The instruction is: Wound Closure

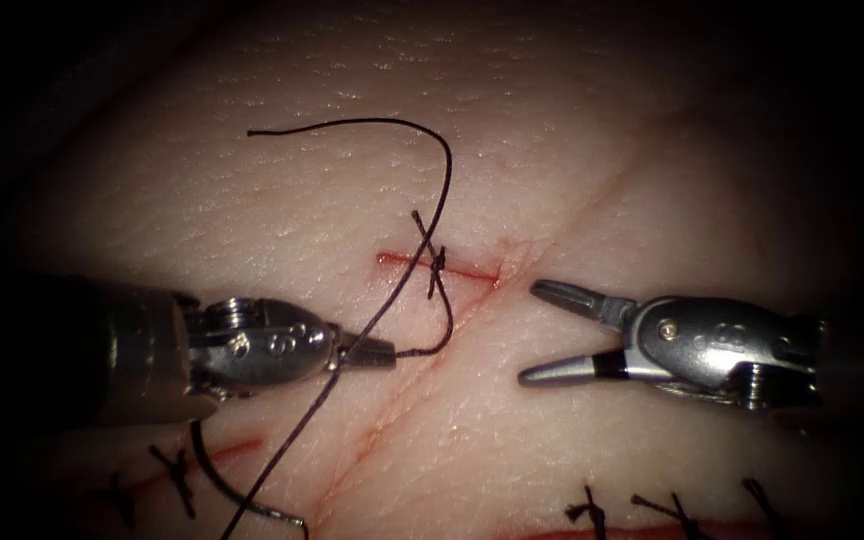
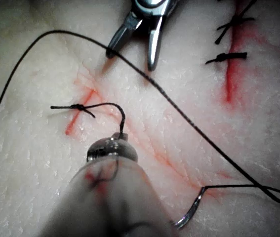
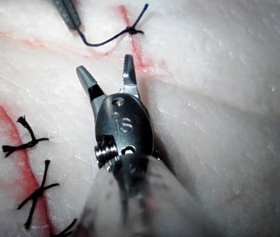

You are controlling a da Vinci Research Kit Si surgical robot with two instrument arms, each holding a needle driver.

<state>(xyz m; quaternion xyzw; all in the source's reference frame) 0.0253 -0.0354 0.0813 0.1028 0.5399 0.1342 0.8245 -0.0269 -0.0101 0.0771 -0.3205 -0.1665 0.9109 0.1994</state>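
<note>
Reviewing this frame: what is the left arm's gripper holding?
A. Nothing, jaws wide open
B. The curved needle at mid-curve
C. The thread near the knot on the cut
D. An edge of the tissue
C: the left gripper is shut on the thread that curls up to the knot on the cut, while the needle lies free on the tissue and the right gripper is open, holding nothing.

Glossy metal right tool (image 1: 552, 335), matt dark thread (image 1: 392, 300), moist pebbled tissue (image 1: 572, 140)
</note>
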